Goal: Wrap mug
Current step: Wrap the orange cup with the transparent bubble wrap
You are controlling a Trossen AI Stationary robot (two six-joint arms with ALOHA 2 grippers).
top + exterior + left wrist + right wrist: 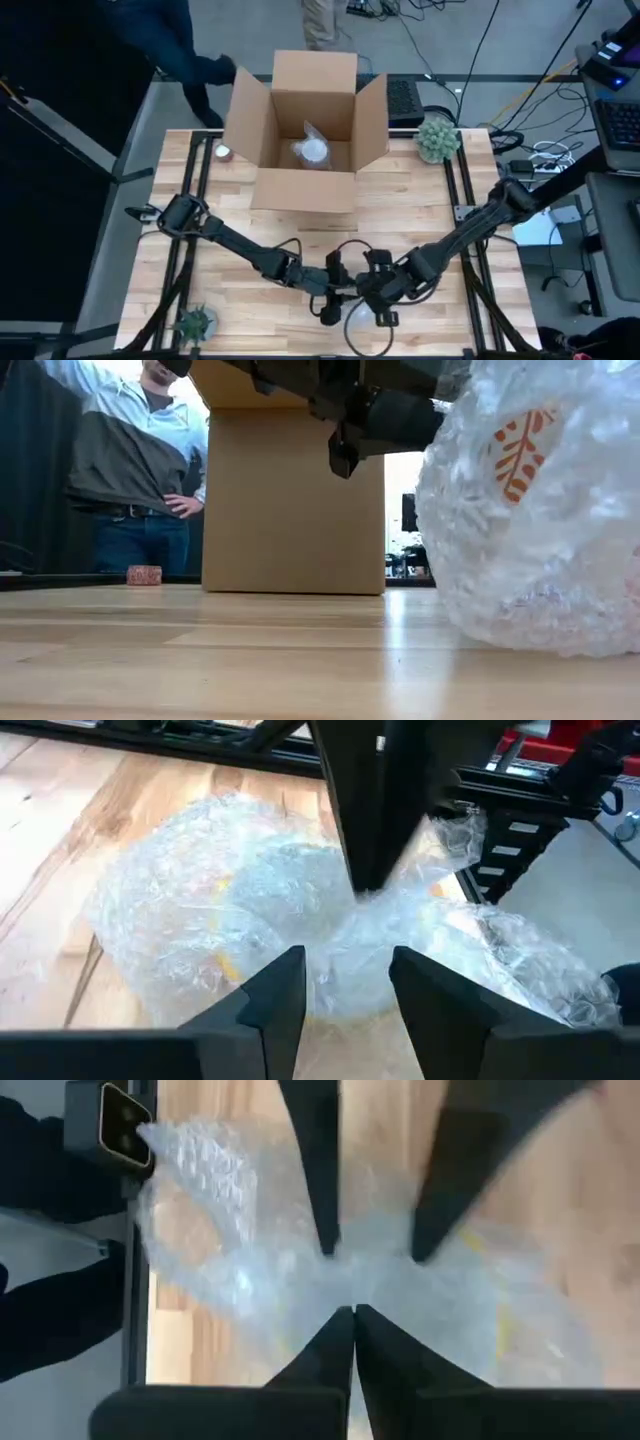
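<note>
Right fingers [353, 1342] pinching bubble wrap [300, 1270]

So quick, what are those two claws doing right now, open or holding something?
Left gripper: open, fingers either side of the bubble wrap bundle, not clamped.
Right gripper: shut, fingertips pinched on the bubble wrap.

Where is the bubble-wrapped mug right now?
In the high view the bubble-wrapped mug sits at the table's near edge, centre, under the left gripper and right gripper, well in front of the open cardboard box.
</note>
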